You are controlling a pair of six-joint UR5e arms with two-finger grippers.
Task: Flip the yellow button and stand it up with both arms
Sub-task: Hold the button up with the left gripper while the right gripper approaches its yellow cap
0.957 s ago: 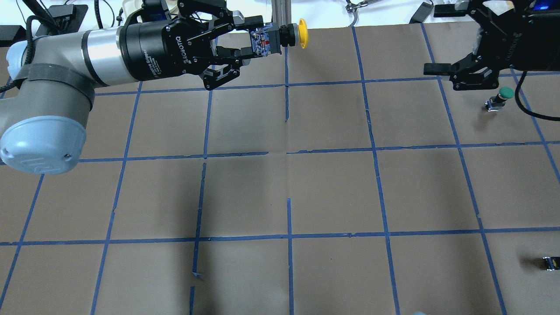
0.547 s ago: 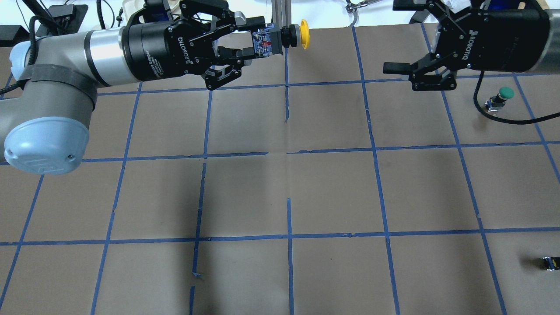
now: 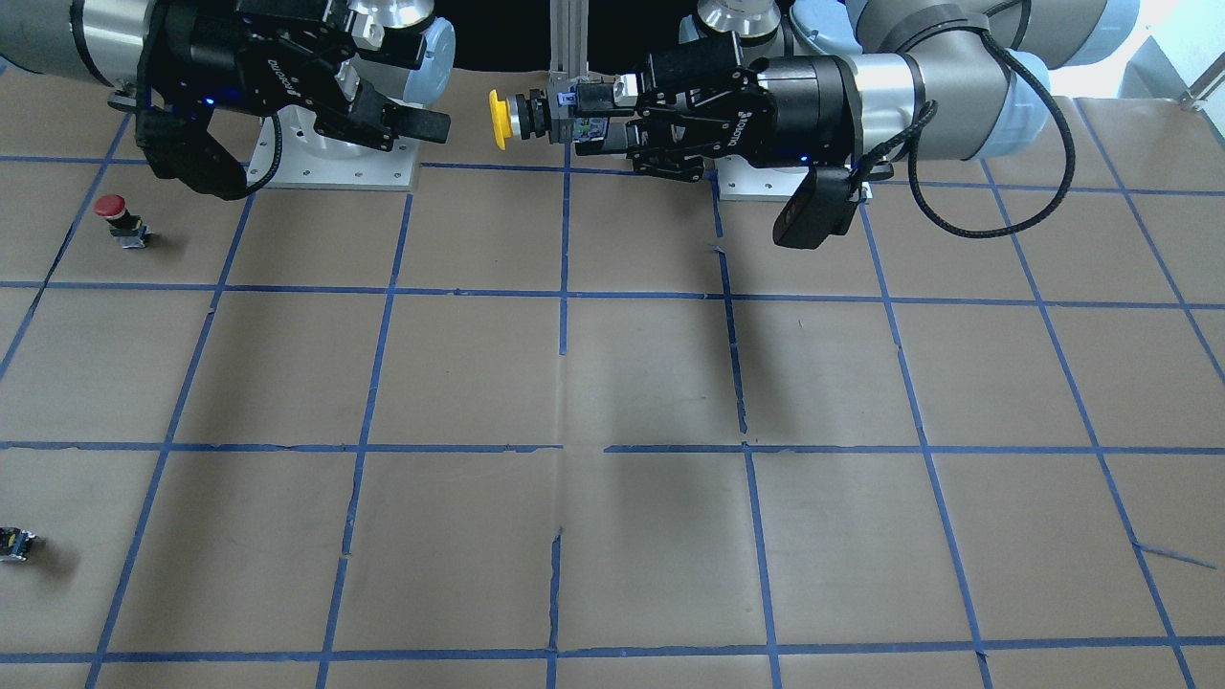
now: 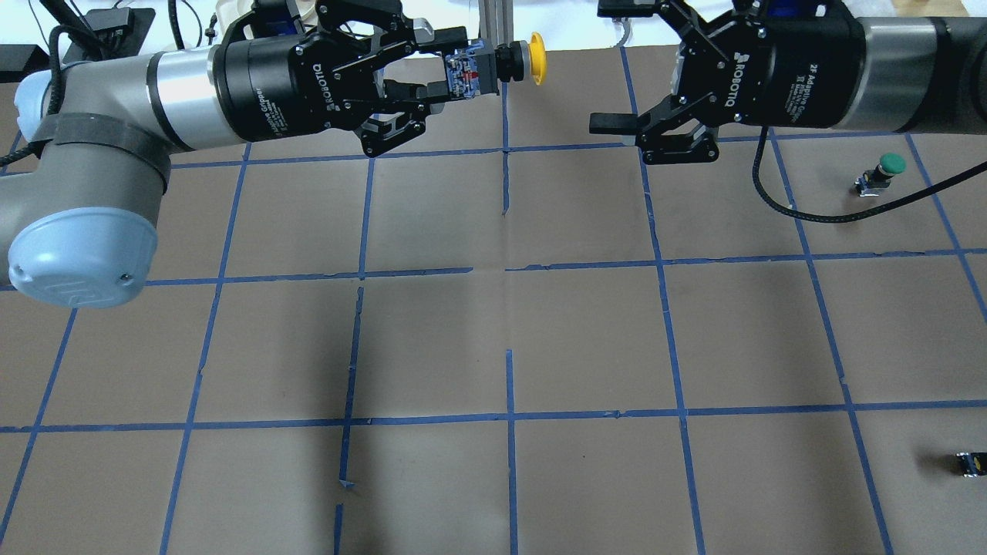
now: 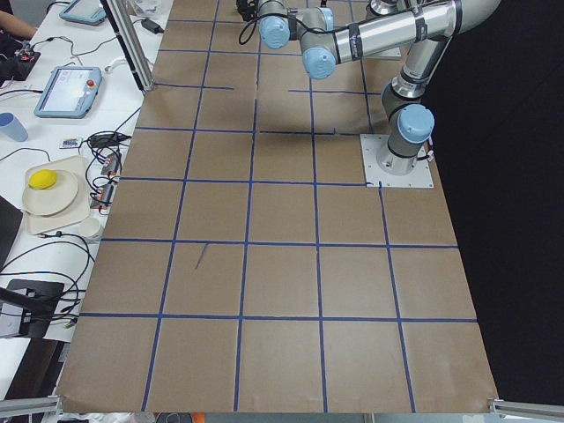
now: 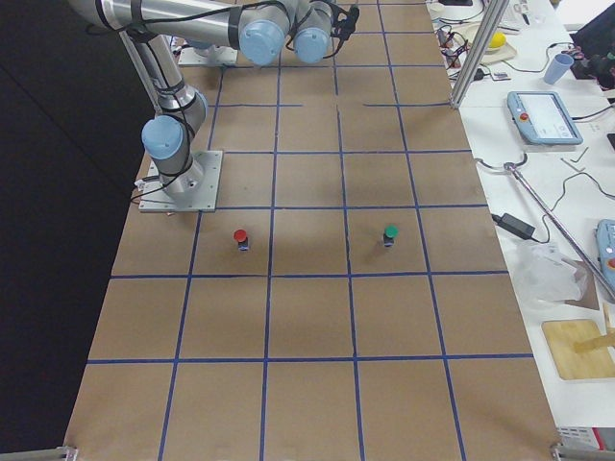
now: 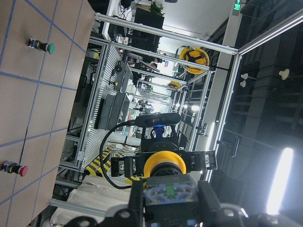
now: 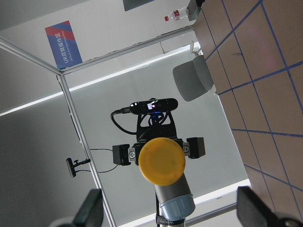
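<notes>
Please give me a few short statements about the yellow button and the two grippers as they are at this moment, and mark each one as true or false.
1. The left gripper holds the yellow button by its blocky base. True.
2. The button's yellow cap points straight down. False: the button is held level, with its cap facing the right gripper.
3. The right gripper is shut on the yellow cap. False: its jaws are wide open and it is apart from the button, with a clear gap between them.
4. The red button stands on the table, and no gripper is holding it. True.
</notes>
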